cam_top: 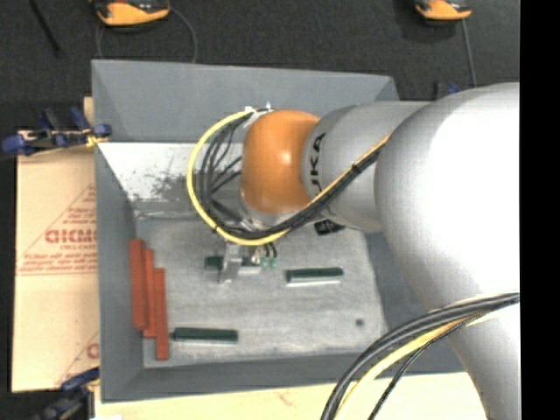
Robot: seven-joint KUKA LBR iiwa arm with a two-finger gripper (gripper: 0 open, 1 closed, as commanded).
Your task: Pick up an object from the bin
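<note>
Gripper (234, 268) low at mid-floor of bin (262, 90), over a short dark green block (213, 263), perhaps touching it; spread or closed, cannot tell. Orange-red bars (145, 294) lie along left wall.

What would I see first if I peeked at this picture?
The silver robot arm with its orange cover reaches in from the right, gripper low over the middle of the grey bin. Red-orange sticks line the left wall; one dark green bar lies right of the gripper, a second green bar near the front.
</note>
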